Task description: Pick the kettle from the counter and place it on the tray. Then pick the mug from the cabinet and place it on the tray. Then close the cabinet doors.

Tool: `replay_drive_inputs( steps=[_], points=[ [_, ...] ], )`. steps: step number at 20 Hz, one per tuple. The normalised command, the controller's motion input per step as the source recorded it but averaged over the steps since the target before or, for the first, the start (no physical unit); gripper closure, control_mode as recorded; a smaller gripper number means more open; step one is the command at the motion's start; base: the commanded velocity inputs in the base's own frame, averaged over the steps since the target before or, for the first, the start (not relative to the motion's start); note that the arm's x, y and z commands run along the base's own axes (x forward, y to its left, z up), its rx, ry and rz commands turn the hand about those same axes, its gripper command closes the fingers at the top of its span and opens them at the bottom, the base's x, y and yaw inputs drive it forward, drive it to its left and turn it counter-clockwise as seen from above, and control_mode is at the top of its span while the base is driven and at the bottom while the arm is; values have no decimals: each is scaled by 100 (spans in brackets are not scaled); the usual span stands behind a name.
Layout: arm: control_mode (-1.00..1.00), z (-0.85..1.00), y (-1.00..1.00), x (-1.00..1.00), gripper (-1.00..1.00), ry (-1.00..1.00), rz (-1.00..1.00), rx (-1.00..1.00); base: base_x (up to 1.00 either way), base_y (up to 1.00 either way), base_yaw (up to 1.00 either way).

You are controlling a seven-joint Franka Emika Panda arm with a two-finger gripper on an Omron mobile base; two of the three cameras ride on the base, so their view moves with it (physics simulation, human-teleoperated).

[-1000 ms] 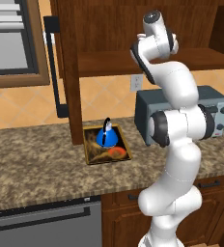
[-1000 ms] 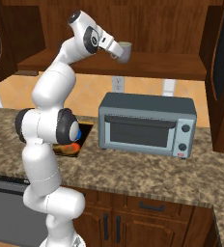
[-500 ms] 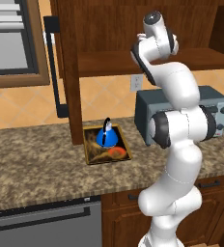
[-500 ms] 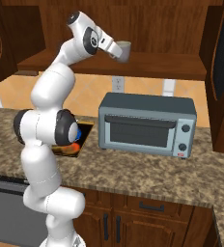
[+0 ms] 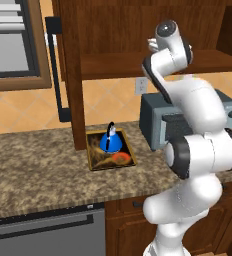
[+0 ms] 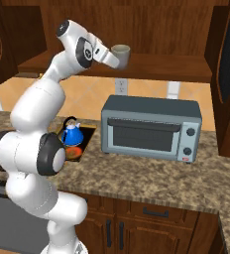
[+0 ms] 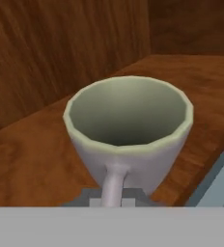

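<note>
The kettle (image 5: 110,141) is already sitting on the tray (image 5: 94,163) down on the desk (image 5: 33,175), so this is all about the mug (image 6: 121,55) now. The arm is reaching high into the cabinet (image 5: 108,35), and the tool (image 6: 115,59) is pinching in narrow on the mug's handle (image 7: 112,185), which is running straight down between the finger tips in the hand view. The mug is sitting upright, mouth open to the camera, at the shelf (image 6: 156,67), and I cannot tell whether it is resting on the wood or just clear of it.

Here is where it is getting risky, to my eye: a grip on a thin handle is leaving the cup free to swing or twist on the way down, and a quick turn could be rolling it out of the fingers. The toaster oven (image 6: 149,128) is standing right under the shelf edge, so a straight drop is likely clipping its top. And the tray is small, with the kettle taking up the back of it, so a careless landing could be knocking the kettle or leaving the mug perched on the rim
</note>
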Motion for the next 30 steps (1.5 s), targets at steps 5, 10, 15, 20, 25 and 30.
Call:
replay_drive_inputs(
  steps=[5,10,15,20,25,30],
  points=[
    [-100,1,-12,-100,100,-2,35,-1,0,0,0],
    [-100,-4,0,-100,100,10,73,-22,0,0,0],
    [-100,-4,1,-78,100,10,89,-29,0,0,0],
    [-100,-33,4,-30,100,12,100,-9,0,0,0],
    [-100,-17,20,-12,100,11,29,-1,0,0,0],
    [-100,-6,0,0,100,3,0,0,0,0,0]
  ],
)
